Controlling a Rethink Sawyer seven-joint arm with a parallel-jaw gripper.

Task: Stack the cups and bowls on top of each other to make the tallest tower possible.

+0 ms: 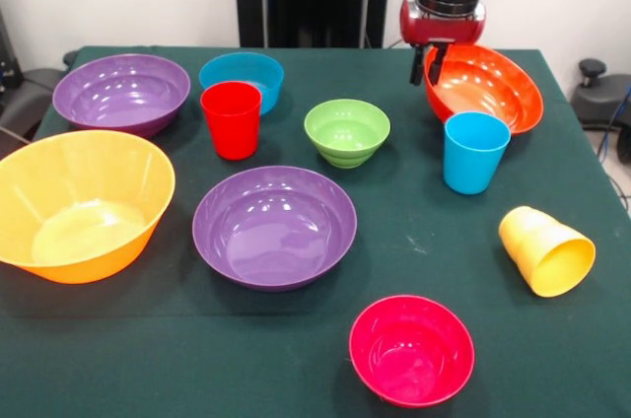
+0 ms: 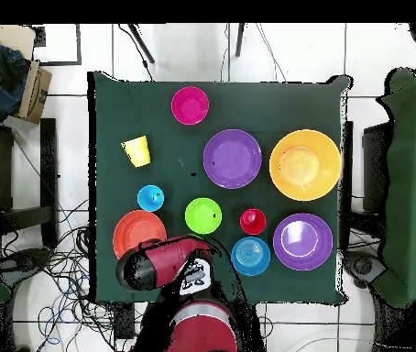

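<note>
My gripper [image 1: 425, 65] straddles the left rim of the orange bowl [image 1: 490, 90], one finger outside and one inside, shut on the rim; that side of the bowl looks slightly raised. The light blue cup [image 1: 474, 152] stands upright just in front of that bowl. Left of centre stands the red cup [image 1: 232, 119], and the yellow cup [image 1: 548, 251] lies on its side at the right. Two purple bowls [image 1: 274, 227] [image 1: 121, 93], a yellow-orange bowl [image 1: 81, 204], a blue bowl [image 1: 243, 77], a green bowl [image 1: 347, 131] and a magenta bowl [image 1: 411, 349] sit apart, nothing stacked. Overhead, the arm [image 2: 161, 261] hides the gripper beside the orange bowl [image 2: 136, 232].
The dark green table [image 1: 148, 359] carries everything. Other green-covered tables stand along both sides of the table, cables lie on the floor near the base, and a cardboard box [image 2: 35, 90] sits at the upper left in the overhead view.
</note>
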